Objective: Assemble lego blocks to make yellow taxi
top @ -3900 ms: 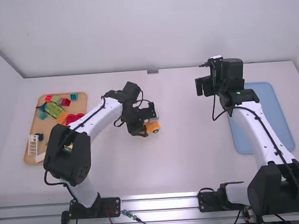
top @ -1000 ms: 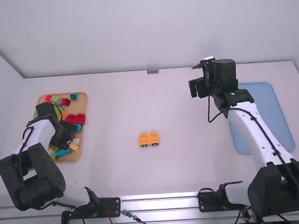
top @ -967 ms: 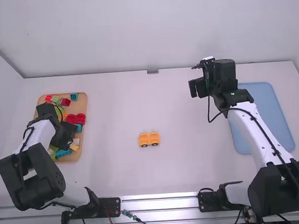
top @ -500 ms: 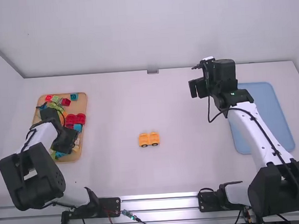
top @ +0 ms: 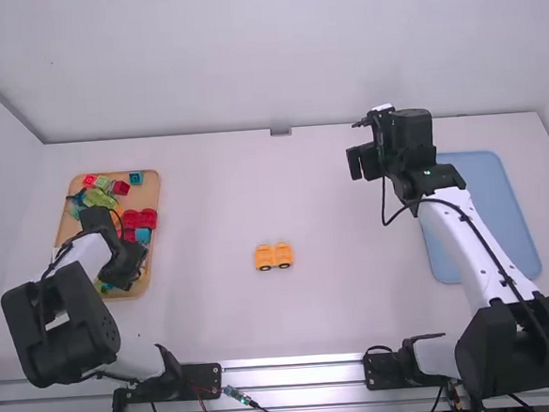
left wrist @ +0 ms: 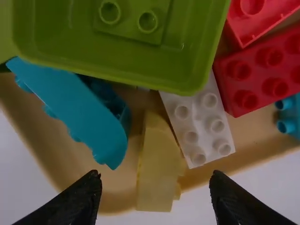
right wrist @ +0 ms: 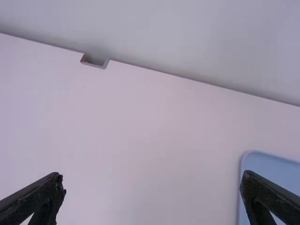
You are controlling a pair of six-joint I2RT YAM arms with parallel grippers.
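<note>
In the high view my left gripper is low over the near part of the wooden tray. Its own wrist view has the left gripper open, a yellow curved block lying between and beyond its fingers, untouched. Beside that block are a white block and a blue curved piece. Two orange-yellow wheeled pieces stand side by side on the table's middle. My right gripper is raised above the table's right half; in its wrist view the right gripper is open with nothing between its fingers.
The wooden tray at the left also holds red blocks, green pieces and a teal block. A blue tray lies at the right, partly under the right arm.
My left gripper has left the wheeled pieces at the table's middle and moved to the tray, where it has lately shifted slightly right. The right arm has shifted slightly left.
</note>
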